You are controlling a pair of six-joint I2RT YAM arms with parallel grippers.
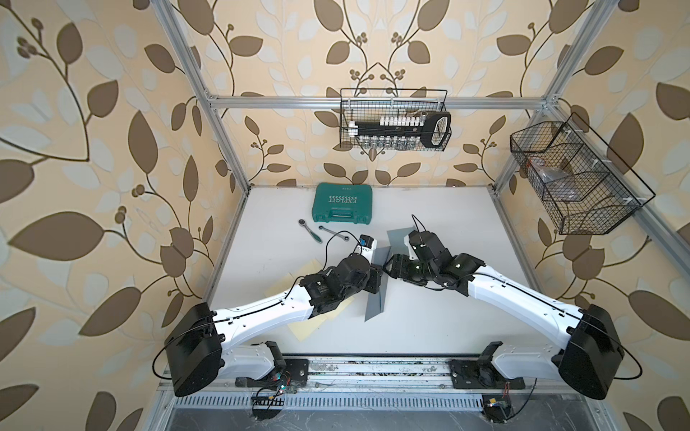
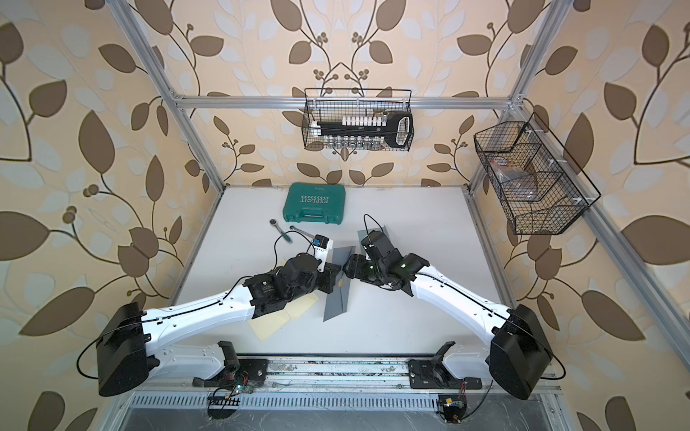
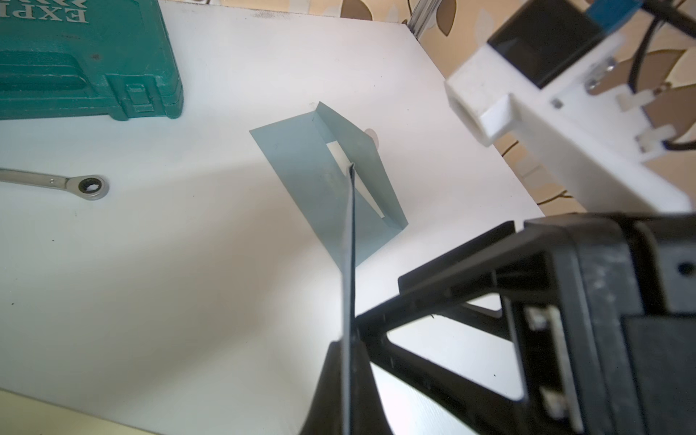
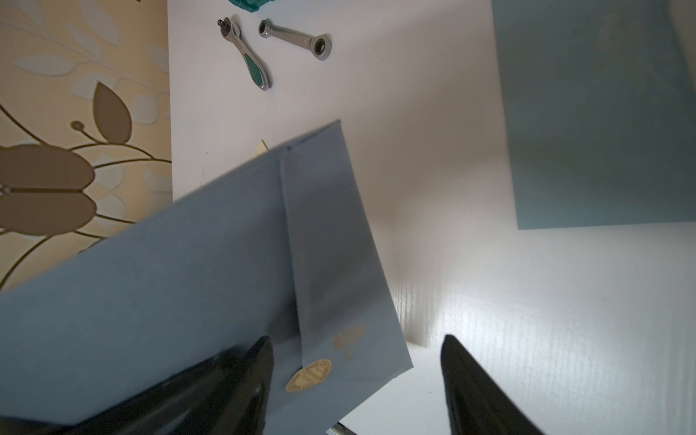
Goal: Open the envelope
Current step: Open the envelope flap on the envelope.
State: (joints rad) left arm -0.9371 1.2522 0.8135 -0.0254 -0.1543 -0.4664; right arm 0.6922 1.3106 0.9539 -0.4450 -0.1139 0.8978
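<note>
The left gripper (image 3: 350, 339) pinches the blue-grey envelope (image 4: 150, 282) by its edge, holding it lifted. The right gripper (image 4: 356, 341), jaws spread, straddles the sealed flap (image 4: 331, 244). Next it should probably close beside the gold sticker (image 4: 309, 375) and peel.

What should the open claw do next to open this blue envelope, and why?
Probably the right gripper should close on the flap near the gold sticker. Its jaws stand open on either side of that corner, and the left gripper is shut on the envelope, holding it steady, so a pinch could peel the flap back.
</note>
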